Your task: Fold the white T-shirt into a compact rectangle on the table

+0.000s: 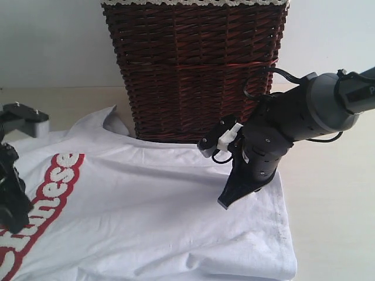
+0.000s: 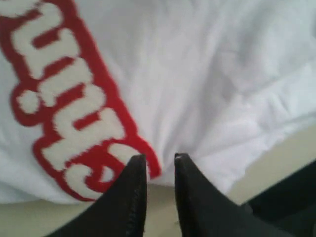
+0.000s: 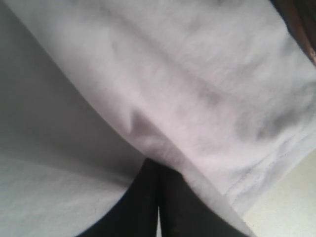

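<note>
The white T-shirt lies spread on the table, its red-outlined letters toward the left. My left gripper is moving above the shirt's left edge. In the left wrist view its jaws stand a little apart at the hem beside the red lettering, with bare table showing in the gap. My right gripper rests on the shirt's right part. In the right wrist view it is shut, and a ridge of the white fabric rises from its tips.
A tall dark brown wicker basket stands right behind the shirt, close to the right arm. Bare tabletop lies to the right of the shirt's edge. The shirt's bottom runs out of the exterior view.
</note>
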Tool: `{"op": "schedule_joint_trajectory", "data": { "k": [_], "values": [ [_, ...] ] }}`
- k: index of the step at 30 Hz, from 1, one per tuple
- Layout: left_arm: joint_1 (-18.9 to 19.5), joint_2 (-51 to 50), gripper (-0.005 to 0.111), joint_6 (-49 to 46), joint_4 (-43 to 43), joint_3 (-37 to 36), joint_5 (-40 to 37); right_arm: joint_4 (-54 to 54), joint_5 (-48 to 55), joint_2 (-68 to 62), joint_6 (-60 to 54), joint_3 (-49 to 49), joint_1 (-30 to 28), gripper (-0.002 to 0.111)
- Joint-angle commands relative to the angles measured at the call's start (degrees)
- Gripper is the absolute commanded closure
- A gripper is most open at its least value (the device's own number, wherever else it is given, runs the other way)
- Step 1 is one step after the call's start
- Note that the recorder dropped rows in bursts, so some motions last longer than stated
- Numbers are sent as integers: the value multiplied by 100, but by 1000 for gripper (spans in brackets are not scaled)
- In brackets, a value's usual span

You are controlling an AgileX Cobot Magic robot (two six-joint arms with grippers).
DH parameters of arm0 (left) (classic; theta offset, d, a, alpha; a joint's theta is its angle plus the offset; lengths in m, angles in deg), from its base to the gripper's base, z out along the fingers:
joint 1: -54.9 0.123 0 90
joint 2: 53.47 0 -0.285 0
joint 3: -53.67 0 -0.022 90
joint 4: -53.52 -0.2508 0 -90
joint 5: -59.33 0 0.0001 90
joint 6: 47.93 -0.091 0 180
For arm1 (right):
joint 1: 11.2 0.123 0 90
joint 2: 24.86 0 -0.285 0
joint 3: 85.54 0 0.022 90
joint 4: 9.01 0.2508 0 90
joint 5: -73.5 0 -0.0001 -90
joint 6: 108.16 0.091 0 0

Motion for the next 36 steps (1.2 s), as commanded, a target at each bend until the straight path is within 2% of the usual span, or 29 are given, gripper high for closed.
{"op": "schedule_joint_trajectory", "data": {
  "k": [1,5,9,11,14,21,27,30,33,36],
  "values": [
    [-1056,493,84,437,-195,-434,-389,89,149,-34,2,-100,-57,108],
    [-1912,464,83,724,-252,-784,-400,160,149,-34,2,-100,-57,108],
    [-2763,290,70,588,-271,-1029,-88,161,149,-34,-44,-100,-57,108],
    [-3156,170,65,571,-601,-1078,218,171,149,-34,-61,-100,-57,108],
    [-3488,-57,65,584,-1226,-1226,598,171,149,-34,-61,-100,-57,108],
    [-3503,-891,65,1244,-2524,-1440,999,171,149,-34,-61,-100,-57,108],
    [-3503,-1365,66,1317,-2577,-1450,1589,171,149,-34,-61,-100,-57,108],
    [-3503,-1449,79,1407,-2562,-1405,1471,171,149,-34,-61,-100,-57,108],
    [-3503,-1398,104,1407,-2505,-1149,755,171,100,-34,-58,-100,-57,108],
    [-3503,-1243,106,1283,-2555,-876,-169,171,100,-34,-58,-100,-57,108]
  ]
}}
